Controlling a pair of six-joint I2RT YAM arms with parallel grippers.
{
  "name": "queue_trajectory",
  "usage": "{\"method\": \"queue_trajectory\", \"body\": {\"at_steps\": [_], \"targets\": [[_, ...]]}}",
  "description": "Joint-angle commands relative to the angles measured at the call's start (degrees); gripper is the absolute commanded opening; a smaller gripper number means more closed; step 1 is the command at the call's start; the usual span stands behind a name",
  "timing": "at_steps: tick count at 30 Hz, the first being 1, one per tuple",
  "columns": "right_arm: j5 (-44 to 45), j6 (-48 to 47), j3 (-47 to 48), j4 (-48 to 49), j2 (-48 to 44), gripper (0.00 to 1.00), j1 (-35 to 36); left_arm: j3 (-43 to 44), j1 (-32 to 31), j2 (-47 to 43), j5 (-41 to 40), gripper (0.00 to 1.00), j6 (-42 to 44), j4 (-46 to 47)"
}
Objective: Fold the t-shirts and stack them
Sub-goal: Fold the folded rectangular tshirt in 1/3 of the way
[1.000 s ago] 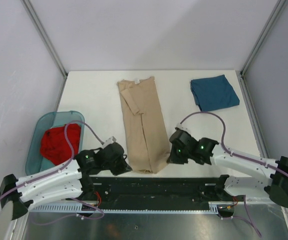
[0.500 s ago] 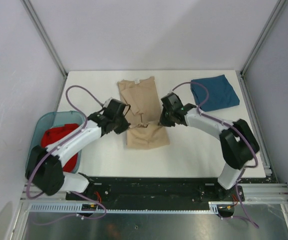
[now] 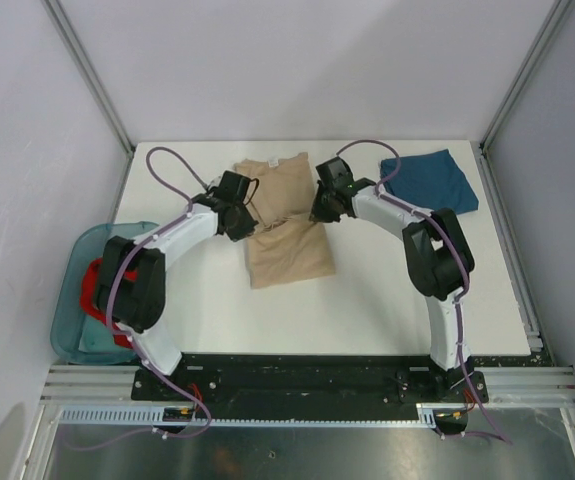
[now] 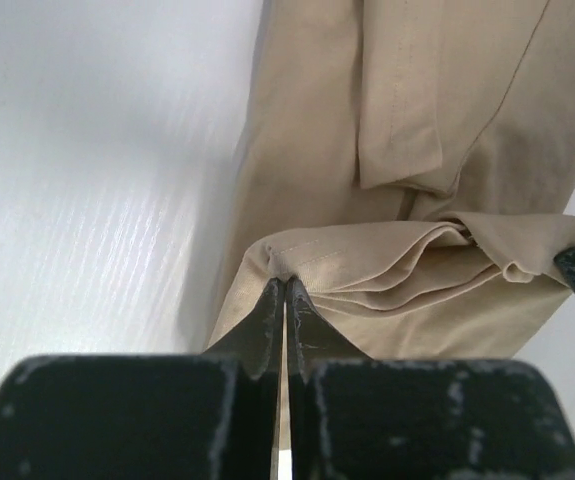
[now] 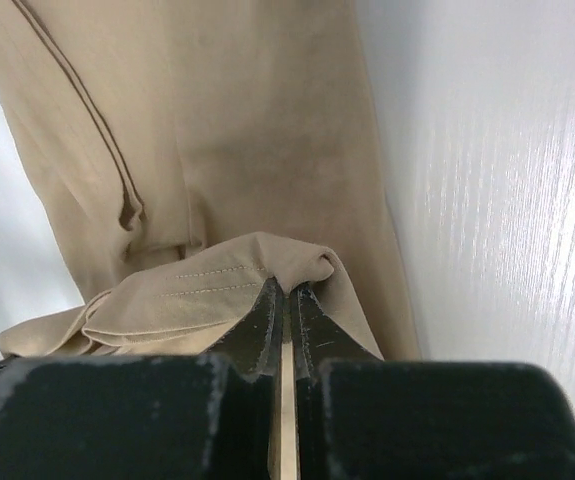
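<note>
Left pincer is closed on the left corner of a doubled-over edge of the tan t-shirt; right pincer is clamped on the right corner. This shirt lies mid-tabletop, with its near part folded toward the collar. Teal-blue t-shirt lies folded at far right. Red t-shirt sits in the bin at left.

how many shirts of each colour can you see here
tan shirt: 1
teal-blue shirt: 1
red shirt: 1
total: 3
</note>
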Motion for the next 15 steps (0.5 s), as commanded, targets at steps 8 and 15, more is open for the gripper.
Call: {"method": "queue_trajectory", "body": {"at_steps": [8,15], "targets": [[-2.8,-2.7,5.3,-0.5,3.4,0.08,-2.2,5.0,3.2,4.7,2.4,0.03,5.1,2.6],[-3.8,-6.3,10.3,-5.1,2.0,0.44,-3.5,4.4,4.8,0.1,1.8,0.64,9.1,3.4]]}}
